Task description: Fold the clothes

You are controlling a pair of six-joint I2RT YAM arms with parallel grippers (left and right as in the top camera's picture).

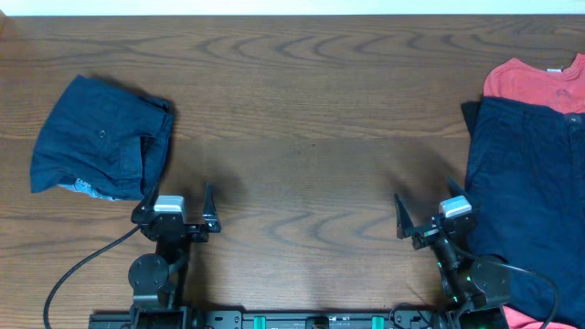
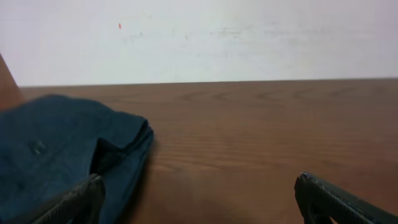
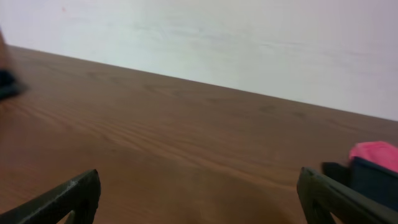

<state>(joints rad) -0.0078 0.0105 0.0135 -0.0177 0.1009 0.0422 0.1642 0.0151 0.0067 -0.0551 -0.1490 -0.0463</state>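
On the far left of the wooden surface (image 1: 311, 110) lies one pair of folded shorts (image 1: 101, 137), dark navy, a compact bundle. A small pocket button faces up, and the stacked layer edges face right, toward the middle. The bundle is a little wider than deep, so its long axis runs roughly left to right.

Just near-side of its right corner sits the left claw (image 1: 175, 203), released and empty, its jaws spread wide and not touching the cloth. The left wrist view shows only the rounded right fold of the bundle, past the left finger (image 2: 74, 202), with a pale wall (image 2: 249, 37) behind.

The right claw (image 1: 426, 196) is likewise released and holds nothing.

At the right edge a second pair, the flat shorts (image 1: 526, 183), is spread out with its long axis running far to near. I cannot tell which end is the waistband. One coral-red T-shirt (image 1: 539, 82) shows from beneath their far end. The right wrist view catches only a corner of each.

That makes two navy pairs, one shirt and two claws.
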